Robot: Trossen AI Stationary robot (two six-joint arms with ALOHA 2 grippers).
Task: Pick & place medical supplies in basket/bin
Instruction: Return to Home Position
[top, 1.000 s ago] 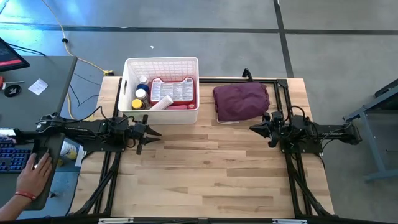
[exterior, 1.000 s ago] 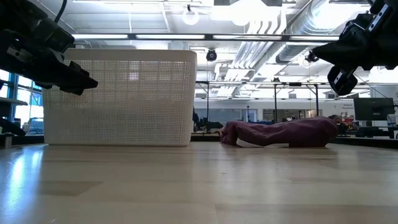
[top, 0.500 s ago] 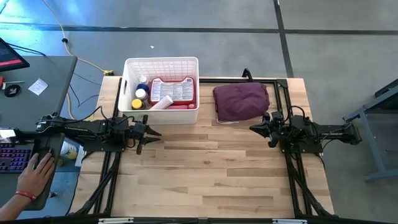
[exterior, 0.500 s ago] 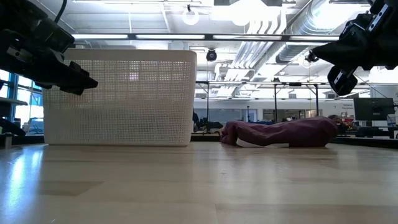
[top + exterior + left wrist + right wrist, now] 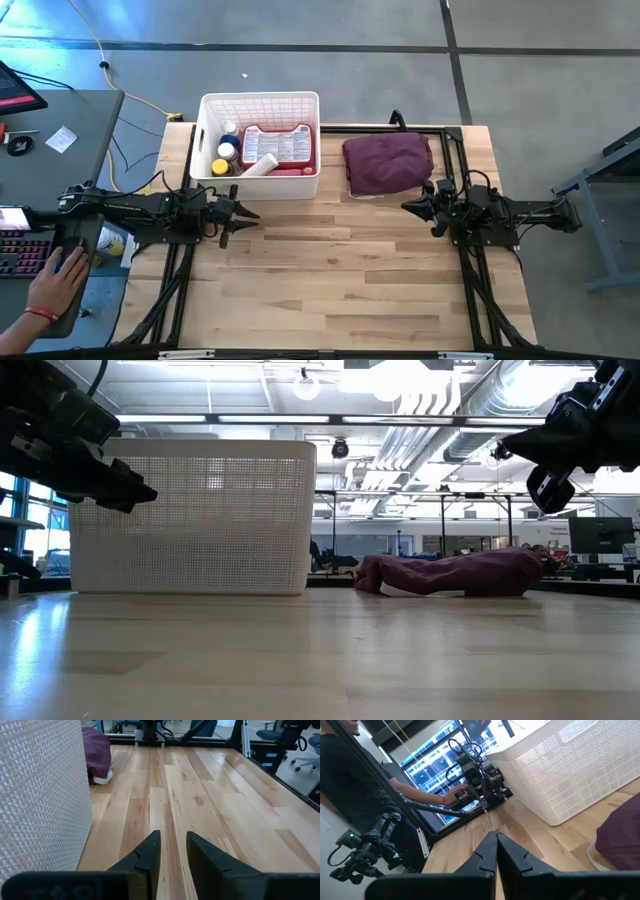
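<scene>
Looking down, we see the basket (image 5: 205, 140) at the far left of the table (image 5: 330, 280), and the supplies sit inside it. A red case (image 5: 283, 143) lies flat. A white cylinder (image 5: 258, 165) slants across the case's near left corner, and small bottles (image 5: 227, 150) stand along the left wall. A maroon cloth (image 5: 388, 163) lies just right of the basket without touching it.

We find the left gripper (image 5: 173, 834) raised off the table near the basket's near left corner, clear of its wall. Its fingers are parted by a narrow gap with only bare wood showing between them, so it grasps nothing. The right gripper (image 5: 496, 836) hangs above the table near the cloth's near right corner, facing the left arm. Its fingers are pressed together tip to tip with nothing between them.

From table height, both grippers hover well above the wood, one in front of the basket's lattice wall and one above the cloth.

Left of the table, a person's hand (image 5: 55, 282) rests flat on a dark object by a desk (image 5: 60, 110)
</scene>
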